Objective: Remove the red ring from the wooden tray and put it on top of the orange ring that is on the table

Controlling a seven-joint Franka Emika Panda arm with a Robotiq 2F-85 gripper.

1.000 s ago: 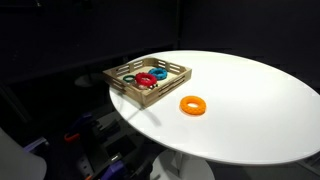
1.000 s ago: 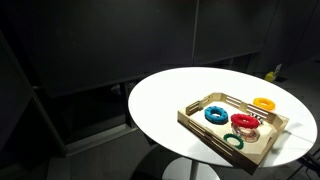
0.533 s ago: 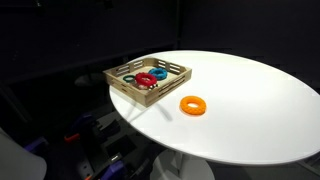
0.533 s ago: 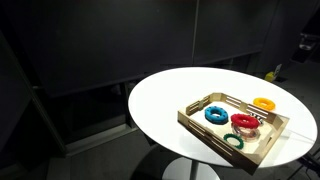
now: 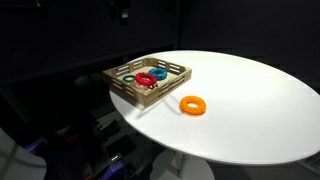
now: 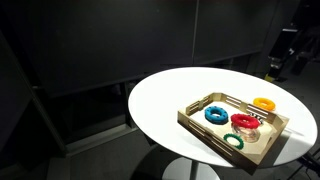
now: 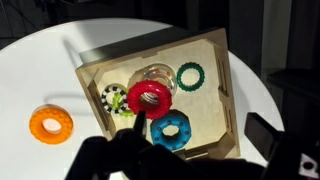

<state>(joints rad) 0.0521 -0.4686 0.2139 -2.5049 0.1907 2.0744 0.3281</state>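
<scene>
The red ring (image 7: 148, 97) lies in the wooden tray (image 7: 150, 45), resting partly on a clear ring. It shows in both exterior views (image 5: 146, 79) (image 6: 244, 121). The orange ring (image 7: 50, 124) lies flat on the white table (image 7: 40, 60) beside the tray, as both exterior views (image 5: 192, 104) (image 6: 264, 103) show. My gripper (image 7: 200, 125) is open and empty. It hangs high above the tray, over its blue-ring side. In the exterior views it is a dark shape at the top edge (image 5: 120, 10) and at the right (image 6: 285, 52).
The tray (image 5: 125, 90) (image 6: 210, 133) also holds a blue ring (image 7: 170, 129), a dark green ring (image 7: 190, 75) and a checkered ring (image 7: 114, 100). A small yellow object (image 6: 272, 72) sits at the table's far edge. The surroundings are dark.
My arm has come into both exterior views; a second ago it was out of frame. The rings and the tray have not moved.
</scene>
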